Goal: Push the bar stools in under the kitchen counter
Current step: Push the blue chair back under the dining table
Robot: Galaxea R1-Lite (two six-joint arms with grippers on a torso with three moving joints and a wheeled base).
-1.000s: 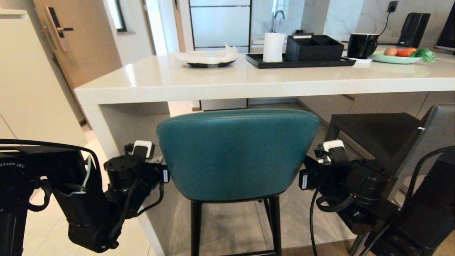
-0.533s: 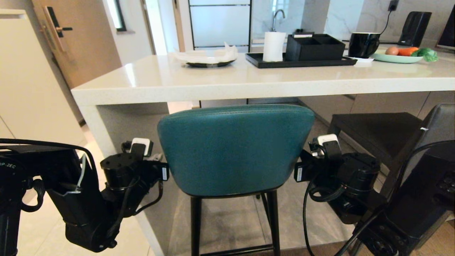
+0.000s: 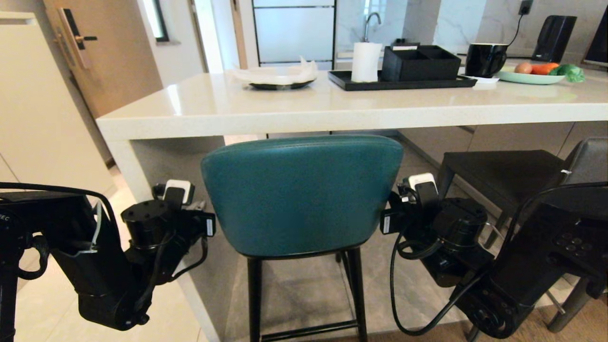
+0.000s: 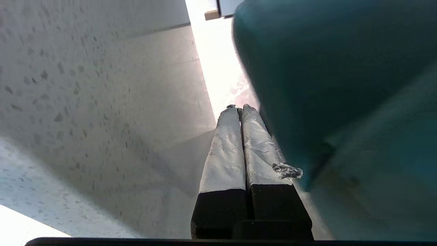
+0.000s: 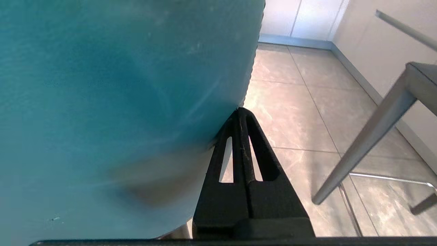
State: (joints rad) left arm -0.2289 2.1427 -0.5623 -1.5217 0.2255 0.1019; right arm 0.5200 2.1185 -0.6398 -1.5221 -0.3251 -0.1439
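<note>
Here, teal stool point(image 3: 304, 194) sits between closed pincers.

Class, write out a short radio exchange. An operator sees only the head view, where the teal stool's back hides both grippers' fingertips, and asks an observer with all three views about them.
Operator: Is the left gripper open behind the teal stool?
Observer: No. The left wrist view shows its fingers shut, lying close along the backrest's side.
Operator: And the right gripper?
Observer: Also shut, with its tip right at the backrest's other edge.
Operator: Is the grey stool crowding it?
Observer: No. The right wrist view shows its leg standing apart, with bare floor tiles between.
</note>
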